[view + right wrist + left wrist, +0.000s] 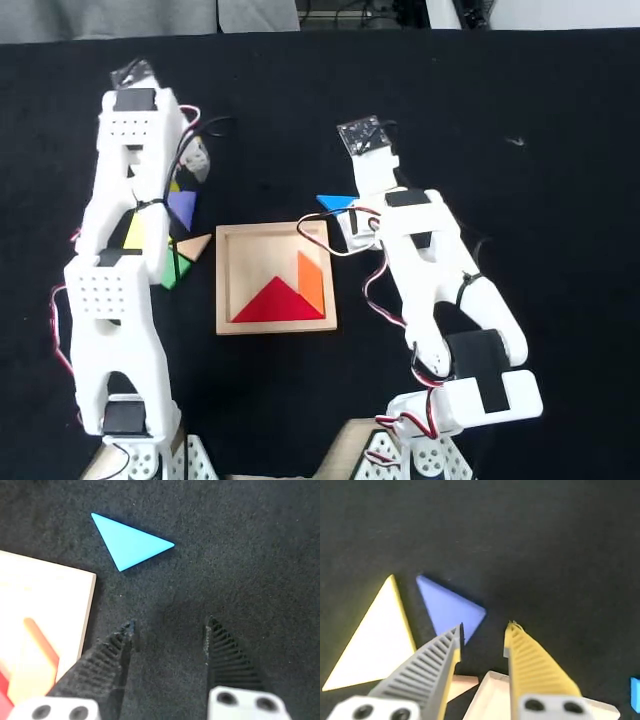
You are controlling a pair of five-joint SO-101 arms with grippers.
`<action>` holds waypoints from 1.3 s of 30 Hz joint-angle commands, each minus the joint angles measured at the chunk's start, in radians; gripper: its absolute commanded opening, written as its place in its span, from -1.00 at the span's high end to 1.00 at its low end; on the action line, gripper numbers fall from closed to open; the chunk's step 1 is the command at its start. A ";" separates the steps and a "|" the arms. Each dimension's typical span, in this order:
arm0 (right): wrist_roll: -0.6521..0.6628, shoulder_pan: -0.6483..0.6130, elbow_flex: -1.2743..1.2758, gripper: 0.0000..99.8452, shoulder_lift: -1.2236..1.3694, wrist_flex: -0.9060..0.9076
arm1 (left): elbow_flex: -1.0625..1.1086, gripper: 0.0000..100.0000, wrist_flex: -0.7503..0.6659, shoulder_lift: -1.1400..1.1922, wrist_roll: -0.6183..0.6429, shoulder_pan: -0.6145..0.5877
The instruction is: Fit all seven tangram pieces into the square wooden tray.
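A: Status of right claw (170,623)?
B: Jaws apart, nothing btwn them. The blue triangle (130,545) lies flat on the tabletop (260,555) just ahead of the tips, offset toward the tray side. The tray (45,595) sits beside one finger, w/ orange piece (37,655) & red triangle (275,300) already in.
A: And left claw (485,627)?
B: Apart too, empty. The purple triangle (447,607) is just ahead of one tip; yellow triangle (375,645) farther out on that side.
A: So blue's prob. next. How to do it right?
B: Imo shift sideways till the piece is centred btwn the fingers, then drop till the tips meet the tabletop. Close across a straight edge & the opposite corner, not two sloping sides: it's a thin flat piece and would likely squirt out. Lift straight up before swinging to the tray.
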 commanded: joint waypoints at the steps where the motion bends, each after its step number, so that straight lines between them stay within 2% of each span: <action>1: 0.012 -0.018 -0.007 0.58 -0.054 -0.014 | -0.090 0.70 0.038 -0.026 -0.092 0.044; 4: 0.012 -0.018 -0.007 0.58 -0.054 -0.014 | -0.182 0.70 0.132 -0.046 -0.255 0.048; 6: 0.012 -0.018 -0.007 0.58 -0.054 -0.014 | -0.260 0.70 0.224 -0.061 -0.436 0.047; 8: 0.012 -0.018 -0.007 0.58 -0.054 -0.014 | -0.269 0.70 0.242 -0.080 -0.623 0.045; 11: 0.012 -0.018 -0.007 0.58 -0.054 -0.014 | -0.156 0.70 0.242 -0.144 -0.930 0.036; 14: 0.012 -0.018 -0.005 0.58 -0.054 -0.014 | 0.074 0.70 0.242 -0.227 -1.252 0.042; 16: 0.012 -0.018 -0.004 0.58 -0.054 -0.015 | 0.206 0.70 0.239 -0.305 -1.387 0.048; 18: 0.012 -0.018 -0.004 0.58 -0.054 -0.017 | 0.283 0.70 0.236 -0.368 -1.425 0.048; 21: 0.012 -0.018 -0.004 0.58 -0.053 -0.018 | 0.298 0.70 0.233 -0.422 -1.433 0.036; 25: 0.012 -0.018 -0.004 0.58 -0.053 -0.018 | 0.280 0.70 0.146 -0.420 -1.415 0.008; 28: 0.012 -0.018 -0.004 0.58 -0.053 -0.018 | 0.283 0.70 0.083 -0.407 -1.315 0.004; 31: 0.012 -0.018 -0.004 0.58 -0.053 -0.018 | 0.280 0.70 0.009 -0.379 -1.094 0.004; 35: 0.012 -0.018 -0.004 0.58 -0.053 -0.018 | 0.283 0.70 -0.017 -0.356 -0.571 -0.018; 37: 0.012 -0.018 -0.004 0.58 -0.053 -0.018 | 0.272 0.70 0.025 -0.354 -0.368 -0.041; 39: 0.012 -0.018 -0.002 0.58 -0.053 -0.018 | 0.272 0.70 0.054 -0.354 -0.321 -0.050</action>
